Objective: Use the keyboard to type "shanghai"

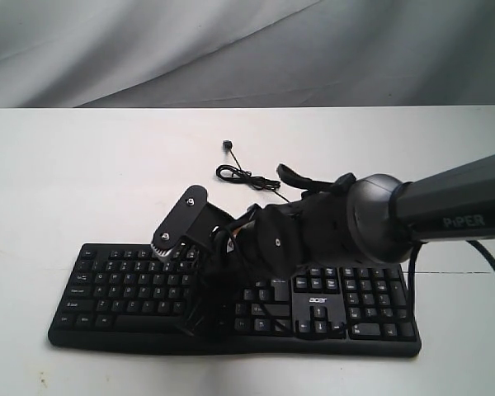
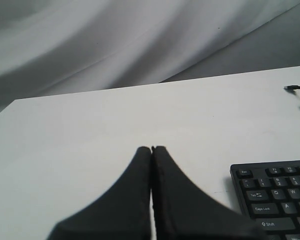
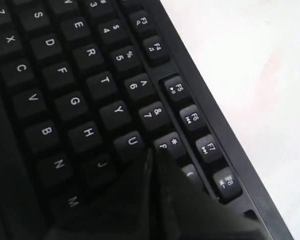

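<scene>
**Keyboard (image 1: 124, 285) at 6 o'clock, both jaw pairs closed**

Ext: on white table (image 1: 66, 181); right arm (image 1: 445, 206) enters from 3 o'clock over mid keys; thin cable (image 1: 246, 176) at 12 o'clock of kbd.
L wrist: left gripper (image 2: 151, 149) jaws pressed together over bare table, kbd's Esc corner near, apart.
R wrist: right gripper (image 3: 152, 156) jaws closed, empty, tip by U and 8 keys; contact unclear.

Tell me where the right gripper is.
The right gripper reaches from the right to the middle of the keyboard; its wrist view shows shut tips beside the U key and 8 key.
</scene>
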Controlling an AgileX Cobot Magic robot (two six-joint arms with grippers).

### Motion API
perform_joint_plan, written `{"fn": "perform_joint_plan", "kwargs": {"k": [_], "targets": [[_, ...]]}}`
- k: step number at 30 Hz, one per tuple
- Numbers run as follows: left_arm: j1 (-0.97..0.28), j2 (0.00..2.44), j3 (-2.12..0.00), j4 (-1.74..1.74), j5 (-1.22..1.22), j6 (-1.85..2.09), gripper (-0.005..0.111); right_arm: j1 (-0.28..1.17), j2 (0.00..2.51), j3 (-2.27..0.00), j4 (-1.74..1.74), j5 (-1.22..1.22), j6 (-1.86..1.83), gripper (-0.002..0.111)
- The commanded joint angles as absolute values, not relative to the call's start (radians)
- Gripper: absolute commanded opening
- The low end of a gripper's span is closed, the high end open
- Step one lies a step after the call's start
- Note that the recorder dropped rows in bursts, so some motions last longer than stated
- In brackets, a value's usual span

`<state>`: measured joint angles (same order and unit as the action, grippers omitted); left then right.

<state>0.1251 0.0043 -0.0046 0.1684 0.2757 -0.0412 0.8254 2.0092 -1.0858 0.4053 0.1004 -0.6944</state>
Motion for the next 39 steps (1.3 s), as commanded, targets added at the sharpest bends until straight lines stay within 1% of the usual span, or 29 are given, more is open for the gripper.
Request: {"fn": "perform_joint_plan", "kwargs": {"k": [1, 9, 14, 18, 23, 27, 33, 39], "targets": [[0.118, 0.0, 0.0, 0.167, 0.266, -0.046, 0.0, 0.828, 2.029, -1.079, 0.403, 0.097, -0.699, 0.0], [0.118, 0.0, 0.0, 0.167, 0.266, -0.046, 0.0, 0.828, 1.986, -1.081, 0.397, 0.102, -0.699, 0.0], [0.118, 0.0, 0.0, 0.167, 0.266, -0.046, 0.0, 0.824, 1.885, -1.072, 0.388, 0.129, -0.699, 0.0], [0.118, 0.0, 0.0, 0.167, 0.266, -0.046, 0.0, 0.822, 1.774, -1.013, 0.396, 0.118, -0.699, 0.0], [0.118, 0.0, 0.0, 0.167, 0.266, -0.046, 0.0, 0.804, 1.564, -0.862, 0.412, 0.116, -0.663, 0.0], [0.118, 0.0, 0.0, 0.167, 0.266, -0.046, 0.0, 0.788, 1.381, -0.693, 0.478, 0.101, -0.646, 0.0], [0.118, 0.0, 0.0, 0.167, 0.266, -0.046, 0.0, 0.788, 1.119, -0.455, 0.575, -0.053, -0.646, 0.0], [0.118, 0.0, 0.0, 0.167, 0.266, -0.046, 0.0, 0.788, 0.919, -0.311, 0.642, -0.175, -0.646, 0.0]]}}
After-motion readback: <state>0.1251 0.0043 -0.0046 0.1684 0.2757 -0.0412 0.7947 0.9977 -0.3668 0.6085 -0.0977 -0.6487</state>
